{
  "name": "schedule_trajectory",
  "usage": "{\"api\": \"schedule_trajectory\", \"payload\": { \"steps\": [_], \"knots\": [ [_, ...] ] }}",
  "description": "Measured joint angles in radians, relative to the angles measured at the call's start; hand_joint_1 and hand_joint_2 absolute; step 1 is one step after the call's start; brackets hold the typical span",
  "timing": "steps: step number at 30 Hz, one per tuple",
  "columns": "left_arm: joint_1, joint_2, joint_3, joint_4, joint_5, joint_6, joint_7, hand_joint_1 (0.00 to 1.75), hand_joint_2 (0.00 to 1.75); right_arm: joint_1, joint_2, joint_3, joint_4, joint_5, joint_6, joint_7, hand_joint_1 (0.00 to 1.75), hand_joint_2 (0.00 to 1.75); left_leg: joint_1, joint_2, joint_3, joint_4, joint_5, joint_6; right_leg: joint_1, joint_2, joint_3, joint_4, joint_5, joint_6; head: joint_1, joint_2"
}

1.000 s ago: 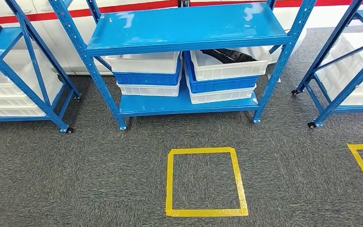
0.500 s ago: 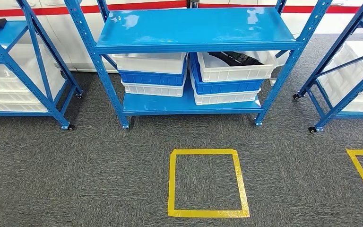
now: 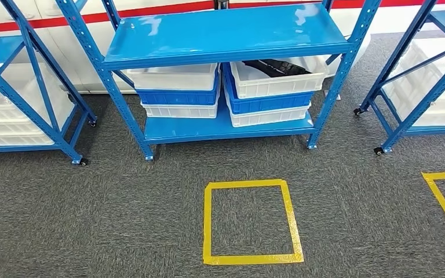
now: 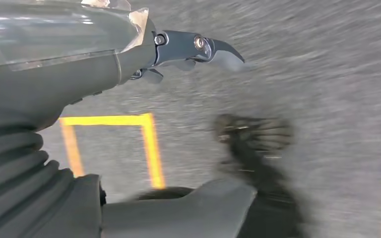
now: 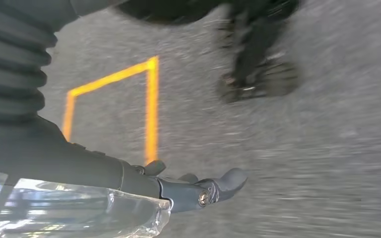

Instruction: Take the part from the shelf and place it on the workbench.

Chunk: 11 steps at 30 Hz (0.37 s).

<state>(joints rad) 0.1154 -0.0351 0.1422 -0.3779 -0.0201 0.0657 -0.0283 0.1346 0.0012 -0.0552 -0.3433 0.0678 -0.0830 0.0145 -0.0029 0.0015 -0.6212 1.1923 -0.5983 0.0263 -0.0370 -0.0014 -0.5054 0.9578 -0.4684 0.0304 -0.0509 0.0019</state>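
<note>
Dark part [image 3: 278,68] in upper right white bin [image 3: 275,81] on blue shelf [image 3: 226,35], well apart from both hands, left hand [image 4: 129,64] and right hand [image 5: 129,183] over grey carpet [image 3: 121,220], fingers outstretched, holding nothing

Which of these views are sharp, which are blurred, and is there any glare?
Head view: sharp throughout, with white glare patches on the top shelf. Left wrist view: carpet streaked by motion blur, tape square soft, left hand fairly crisp. Right wrist view: same streaking on the carpet, while the right hand reads clearly.
</note>
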Motion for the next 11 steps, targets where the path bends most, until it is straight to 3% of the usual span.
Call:
{"api": "schedule_trajectory", "payload": {
  "steps": [1,2,3,5,7,11],
  "knots": [
    [0.02,0.001,-0.01,0.014,0.002,-0.006,0.004,0.0,0.0,-0.012,0.0,0.003,-0.02,-0.006,0.008,-0.002,0.0,1.75,0.003,0.0,-0.024,0.049,-0.016,-0.002,0.001,0.0,-0.002,0.0,0.001,-0.001,0.0,0.0],
    [0.041,0.002,-0.019,0.028,0.004,-0.012,0.006,0.0,0.0,-0.026,0.0,0.006,-0.038,-0.011,0.014,-0.003,0.0,1.75,0.004,0.0,-0.03,0.061,-0.01,0.0,0.003,-0.001,-0.003,0.0,0.001,-0.001,0.0,0.0],
    [0.063,0.003,-0.027,0.045,0.005,-0.016,0.008,0.0,0.0,-0.041,0.0,0.008,-0.06,-0.016,0.02,-0.004,0.0,1.75,0.004,0.0,-0.014,0.029,0.015,0.005,0.004,-0.001,-0.002,0.0,0.001,-0.001,0.0,0.0],
    [0.102,0.008,-0.042,0.077,0.007,-0.024,0.011,0.0,0.87,-0.071,0.002,0.014,-0.104,-0.024,0.031,-0.005,0.0,0.87,-0.001,-0.001,0.061,-0.118,0.088,0.026,0.007,0.0,0.0,-0.001,0.001,-0.001,0.001,0.0],
    [0.127,0.015,-0.059,0.102,0.01,-0.034,0.016,0.0,1.75,-0.093,0.004,0.02,-0.14,-0.035,0.044,-0.007,0.0,0.0,-0.012,0.001,0.116,-0.227,0.126,0.045,0.007,0.0,-0.002,-0.002,0.001,0.002,0.001,0.0],
    [0.128,0.027,-0.085,0.098,0.016,-0.052,0.022,0.0,1.75,-0.085,0.006,0.029,-0.15,-0.056,0.07,-0.011,0.0,0.0,-0.021,-0.003,0.135,-0.267,0.14,0.058,0.008,-0.014,0.003,-0.017,0.003,0.02,0.0,0.0]
  ]
}}
